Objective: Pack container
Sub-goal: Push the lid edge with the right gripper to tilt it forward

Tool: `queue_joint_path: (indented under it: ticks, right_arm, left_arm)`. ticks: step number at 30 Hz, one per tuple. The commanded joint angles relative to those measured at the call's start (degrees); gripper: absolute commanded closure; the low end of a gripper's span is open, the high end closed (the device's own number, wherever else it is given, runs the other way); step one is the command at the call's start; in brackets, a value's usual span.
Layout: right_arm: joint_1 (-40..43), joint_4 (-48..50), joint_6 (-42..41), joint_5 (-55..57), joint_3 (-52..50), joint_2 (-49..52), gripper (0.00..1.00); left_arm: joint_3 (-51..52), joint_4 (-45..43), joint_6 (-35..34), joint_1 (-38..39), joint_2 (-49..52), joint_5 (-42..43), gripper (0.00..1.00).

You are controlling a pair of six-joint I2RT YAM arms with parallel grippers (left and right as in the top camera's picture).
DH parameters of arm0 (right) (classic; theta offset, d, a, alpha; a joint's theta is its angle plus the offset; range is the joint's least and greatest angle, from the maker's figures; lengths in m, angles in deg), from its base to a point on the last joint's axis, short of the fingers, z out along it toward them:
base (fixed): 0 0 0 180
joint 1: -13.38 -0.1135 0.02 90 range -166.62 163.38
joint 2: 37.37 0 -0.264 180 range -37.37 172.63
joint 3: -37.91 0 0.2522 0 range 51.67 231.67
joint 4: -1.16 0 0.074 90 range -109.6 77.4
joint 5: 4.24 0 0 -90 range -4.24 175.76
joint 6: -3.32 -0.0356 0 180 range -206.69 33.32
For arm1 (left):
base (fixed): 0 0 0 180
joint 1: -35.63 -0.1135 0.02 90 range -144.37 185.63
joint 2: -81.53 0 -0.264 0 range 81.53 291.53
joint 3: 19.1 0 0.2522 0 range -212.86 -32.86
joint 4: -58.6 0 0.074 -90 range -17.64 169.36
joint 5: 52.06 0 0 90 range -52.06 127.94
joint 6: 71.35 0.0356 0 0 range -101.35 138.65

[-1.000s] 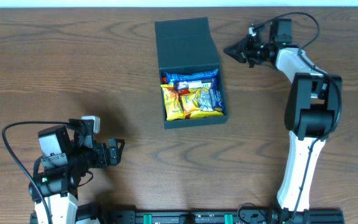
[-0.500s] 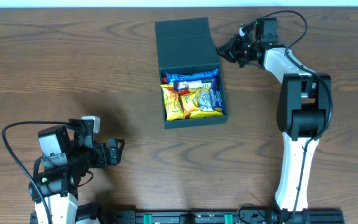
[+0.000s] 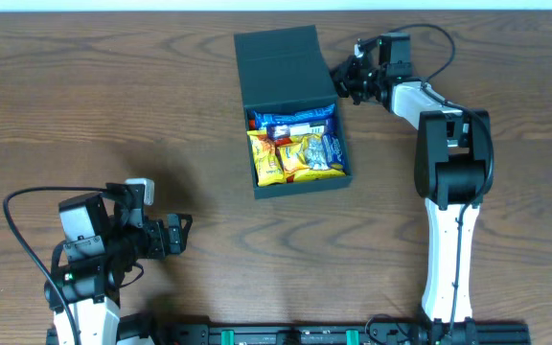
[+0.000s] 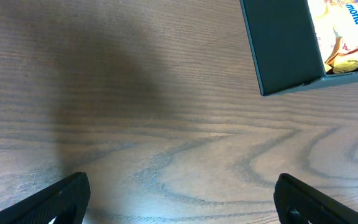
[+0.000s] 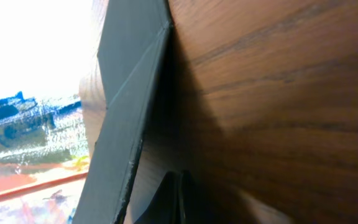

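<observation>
Right jaws are seen shut beside the open lid (image 3: 281, 65), left jaws wide and empty; the container (image 3: 300, 188) is filled, not yet closed.

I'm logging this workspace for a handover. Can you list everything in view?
Table: one, brown wood grain, under everything.
Container: one, dark teal-green, top centre of the table, open.
Lid: one, dark teal-green, hinged open and lying flat on the far side of the container.
Yellow packets: at least two, in the container's near half.
Blue packets: at least two, along the container's far and right sides; exact count unclear.
Red packet: only a sliver, far left corner inside the container.
Left gripper: one, black, open, empty, near left of the table.
Right gripper: one, black, shut, at the lid's right edge.
</observation>
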State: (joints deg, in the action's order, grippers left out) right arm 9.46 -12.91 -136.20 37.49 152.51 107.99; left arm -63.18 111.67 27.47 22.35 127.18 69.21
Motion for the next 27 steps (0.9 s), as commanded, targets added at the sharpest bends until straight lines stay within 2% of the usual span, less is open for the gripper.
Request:
queue_joint_path:
  ticks: [1,6,14,23,27]
  right_arm:
    - [0.92,1.27,-0.81,-3.8,0.31,2.45,0.99]
    - [2.05,6.8,-2.38,-8.81,0.31,2.45,0.99]
    - [1.68,6.78,-4.55,-12.83,0.31,2.54,0.99]
    - [-0.28,7.04,-3.15,-13.31,0.31,2.54,0.99]
    - [-0.94,10.23,-3.23,-13.51,0.31,2.54,0.99]
  left_arm:
    - [0.09,0.13,-0.24,0.28,0.0,-0.22,0.05]
    - [0.07,0.13,-0.24,0.28,0.0,-0.22,0.05]
    - [0.07,0.13,-0.26,0.28,0.0,-0.22,0.05]
    - [0.07,0.13,-0.24,0.28,0.0,-0.22,0.05]
    - [0.07,0.13,-0.24,0.28,0.0,-0.22,0.05]
